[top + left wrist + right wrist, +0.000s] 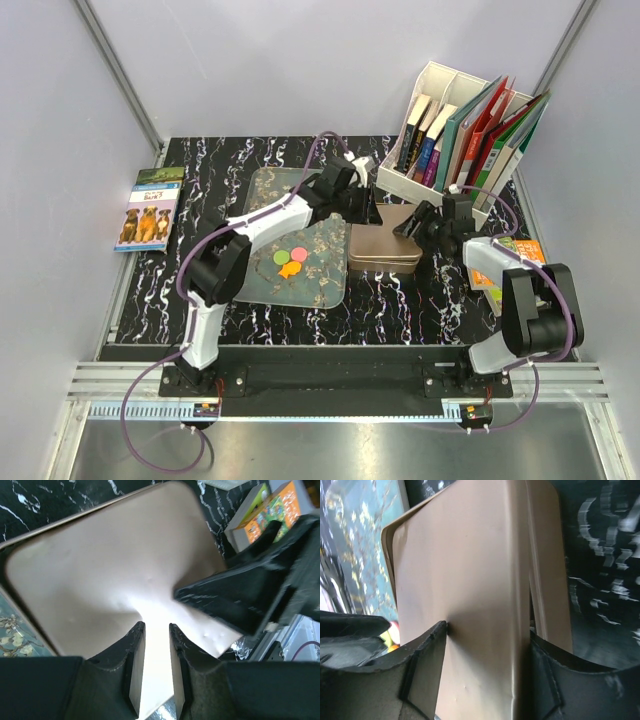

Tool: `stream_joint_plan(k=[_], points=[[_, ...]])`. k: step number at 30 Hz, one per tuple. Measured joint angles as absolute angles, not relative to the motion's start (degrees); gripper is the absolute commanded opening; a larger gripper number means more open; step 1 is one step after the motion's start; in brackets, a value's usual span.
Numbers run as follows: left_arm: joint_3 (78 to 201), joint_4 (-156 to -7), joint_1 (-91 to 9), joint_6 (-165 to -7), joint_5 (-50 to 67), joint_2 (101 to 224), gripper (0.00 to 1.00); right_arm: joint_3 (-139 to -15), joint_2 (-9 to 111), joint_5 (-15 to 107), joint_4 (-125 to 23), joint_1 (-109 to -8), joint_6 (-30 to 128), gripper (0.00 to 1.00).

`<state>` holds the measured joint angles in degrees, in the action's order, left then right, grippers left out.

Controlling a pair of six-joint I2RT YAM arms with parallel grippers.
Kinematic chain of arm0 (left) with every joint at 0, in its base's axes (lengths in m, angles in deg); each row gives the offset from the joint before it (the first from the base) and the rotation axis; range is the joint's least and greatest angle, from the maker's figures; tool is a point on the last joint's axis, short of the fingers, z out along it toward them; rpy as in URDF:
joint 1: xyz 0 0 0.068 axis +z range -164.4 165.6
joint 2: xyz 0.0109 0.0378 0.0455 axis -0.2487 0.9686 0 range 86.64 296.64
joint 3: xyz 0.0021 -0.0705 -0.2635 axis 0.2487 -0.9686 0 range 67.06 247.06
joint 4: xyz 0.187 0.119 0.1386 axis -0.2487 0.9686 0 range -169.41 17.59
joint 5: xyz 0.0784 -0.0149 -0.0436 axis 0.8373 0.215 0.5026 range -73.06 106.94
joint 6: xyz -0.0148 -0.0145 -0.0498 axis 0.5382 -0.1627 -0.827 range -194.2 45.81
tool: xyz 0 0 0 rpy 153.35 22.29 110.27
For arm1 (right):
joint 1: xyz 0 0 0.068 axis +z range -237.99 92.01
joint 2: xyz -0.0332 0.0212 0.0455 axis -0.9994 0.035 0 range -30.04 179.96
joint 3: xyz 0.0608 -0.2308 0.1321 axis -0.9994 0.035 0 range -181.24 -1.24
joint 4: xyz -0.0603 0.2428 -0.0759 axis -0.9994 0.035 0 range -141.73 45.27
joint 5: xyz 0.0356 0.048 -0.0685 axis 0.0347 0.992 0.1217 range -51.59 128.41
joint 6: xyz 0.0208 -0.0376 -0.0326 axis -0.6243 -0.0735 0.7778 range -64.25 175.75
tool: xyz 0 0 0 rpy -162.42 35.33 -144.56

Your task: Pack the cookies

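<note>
A tan metal tin (385, 252) lies mid-table, right of a glass floral tray (265, 195). Three cookies lie on the tray: green (281, 257), pink (299, 254) and orange (290, 269). My left gripper (368, 207) is over the tin's far left corner. In the left wrist view its fingers (157, 625) stand a narrow gap apart over the tan lid (110, 565). My right gripper (418, 226) is at the far right edge. In the right wrist view (487, 630) it stands part open around the lid's edge, one finger on top and one at the side.
A white rack of books and folders (460, 130) stands at the back right, just behind the grippers. A dog picture book (148, 210) lies at the left table edge. A colourful small box (520, 250) sits by the right arm.
</note>
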<state>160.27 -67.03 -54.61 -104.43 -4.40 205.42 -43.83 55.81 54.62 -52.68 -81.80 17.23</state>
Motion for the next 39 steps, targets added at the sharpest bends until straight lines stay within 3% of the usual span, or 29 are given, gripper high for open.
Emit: stream_joint_plan(k=[8,12,30,39], points=[[159.9,-68.1,-54.3,-104.5,-4.4,203.2,0.29,-45.1,56.5,55.6,-53.2,-80.2,16.9,0.83],[159.3,-68.8,-54.2,-105.4,-5.0,203.2,0.29,-45.1,55.5,55.4,-52.9,-79.9,17.0,1.00],[156.2,-70.6,-54.1,-106.8,-5.6,203.2,0.30,-46.9,49.4,36.3,-36.6,-78.5,22.5,1.00],[155.7,-71.7,-54.5,-107.3,-6.8,203.2,0.29,-48.9,51.6,34.6,-35.9,-77.7,22.9,1.00]])
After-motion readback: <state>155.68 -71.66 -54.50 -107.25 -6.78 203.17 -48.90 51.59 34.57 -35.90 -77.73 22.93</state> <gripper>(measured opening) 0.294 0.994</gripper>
